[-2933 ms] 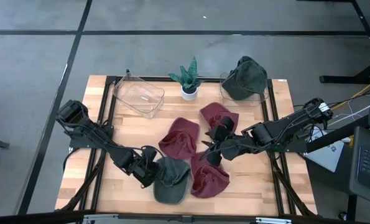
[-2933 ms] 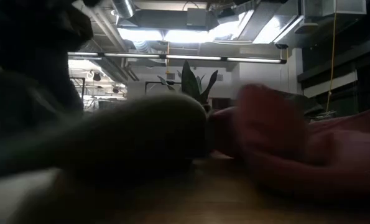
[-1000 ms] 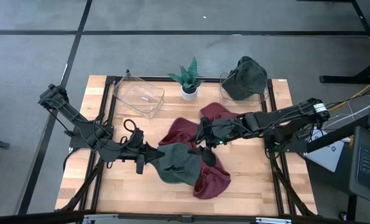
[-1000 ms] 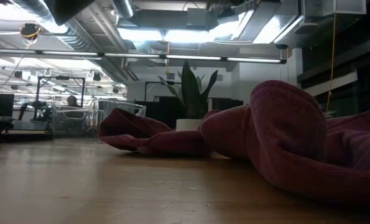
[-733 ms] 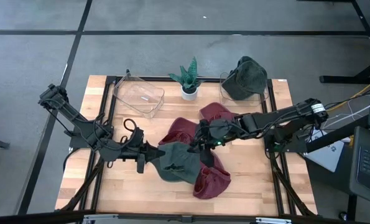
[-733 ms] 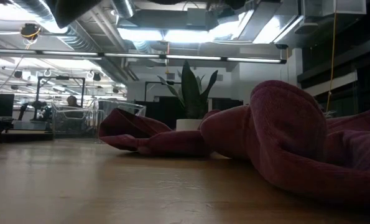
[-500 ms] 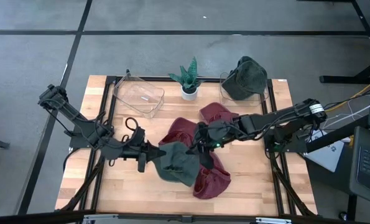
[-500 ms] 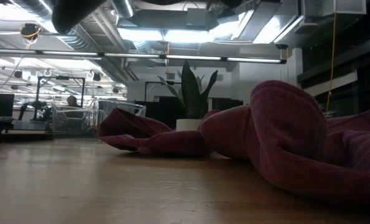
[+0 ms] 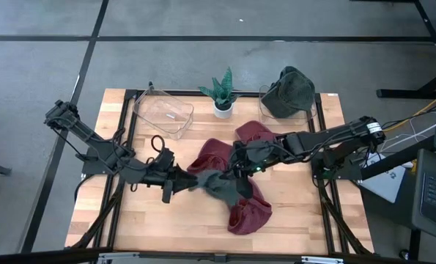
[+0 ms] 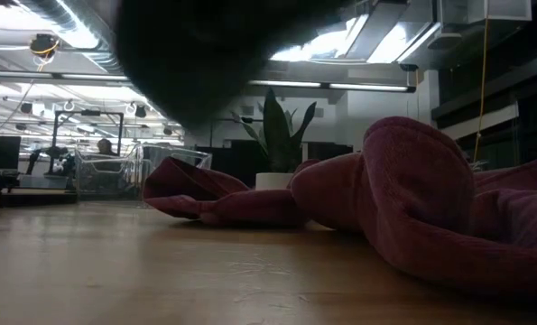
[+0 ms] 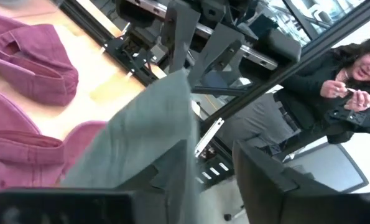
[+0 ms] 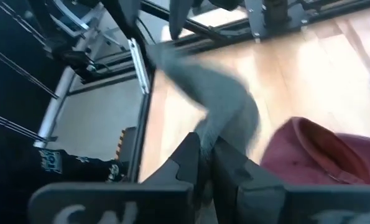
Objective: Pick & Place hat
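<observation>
A grey-green hat (image 9: 219,185) hangs bunched above the table's middle; in the low view it is a dark shape (image 10: 205,54) at the top. My right gripper (image 9: 236,174) is shut on its right side. My left gripper (image 9: 182,181) stands open just to the hat's left. In the left wrist view the cloth (image 11: 147,137) lies beside one finger. Three red hats (image 9: 212,158) (image 9: 256,136) (image 9: 248,213) lie on the wood below and around it. My right gripper pinches a gathered fold of the hat's cloth (image 12: 211,127) between its two shut fingers. It comes slanting down from the table's right side. The hat hangs slack past the fingers, clear of the table. My left gripper: the cloth lies along one finger (image 11: 166,171); whether they touch, I cannot tell.
A clear bin (image 9: 164,112) stands at the far left. A small potted plant (image 9: 223,94) is at the far middle. At the far right a second green hat (image 9: 287,92) sits in a clear container. A person (image 11: 334,81) sits beyond the table.
My right gripper has shut on the green hat's right side. The hat was spread between both grippers. Its left part has since come away from my left gripper, gathered toward the right gripper, and sagged into the top of the low view.
</observation>
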### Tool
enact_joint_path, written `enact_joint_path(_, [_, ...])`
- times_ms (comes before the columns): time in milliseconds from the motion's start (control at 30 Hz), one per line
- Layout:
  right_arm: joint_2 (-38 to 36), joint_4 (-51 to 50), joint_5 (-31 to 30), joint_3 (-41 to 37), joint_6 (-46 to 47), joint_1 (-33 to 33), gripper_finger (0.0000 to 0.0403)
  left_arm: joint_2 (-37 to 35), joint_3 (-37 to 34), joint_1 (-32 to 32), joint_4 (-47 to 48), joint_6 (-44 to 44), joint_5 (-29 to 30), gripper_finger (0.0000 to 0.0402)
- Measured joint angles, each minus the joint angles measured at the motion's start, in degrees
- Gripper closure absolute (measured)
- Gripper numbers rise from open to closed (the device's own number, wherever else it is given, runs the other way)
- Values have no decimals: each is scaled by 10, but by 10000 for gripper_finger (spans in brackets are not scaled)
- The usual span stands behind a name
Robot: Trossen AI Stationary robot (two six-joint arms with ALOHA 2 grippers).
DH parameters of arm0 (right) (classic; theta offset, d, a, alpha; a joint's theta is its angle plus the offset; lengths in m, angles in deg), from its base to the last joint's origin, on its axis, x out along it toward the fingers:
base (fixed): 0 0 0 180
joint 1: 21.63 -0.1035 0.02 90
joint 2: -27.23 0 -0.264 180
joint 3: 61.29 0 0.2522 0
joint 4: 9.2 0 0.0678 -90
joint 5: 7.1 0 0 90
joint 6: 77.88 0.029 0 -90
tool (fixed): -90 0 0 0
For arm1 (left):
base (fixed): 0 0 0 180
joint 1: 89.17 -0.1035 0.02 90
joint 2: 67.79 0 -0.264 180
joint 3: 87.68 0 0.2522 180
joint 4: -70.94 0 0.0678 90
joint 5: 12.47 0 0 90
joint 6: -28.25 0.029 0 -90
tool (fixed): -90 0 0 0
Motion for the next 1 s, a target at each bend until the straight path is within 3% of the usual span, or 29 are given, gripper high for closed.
enact_joint_path(267, [0,-144,-57,48,11,-1,381,0,0,-15,2,14,10,255])
enact_joint_path(600, [0,-443,-207,169,57,-2,381,-30,0,-45,12,54,10,271])
enact_joint_path(867, [-2,-653,-295,264,101,1,381,-93,0,-82,52,194,11,283])
enact_joint_path(1000, [-21,-663,-319,283,85,26,381,-129,0,-104,55,271,10,289])
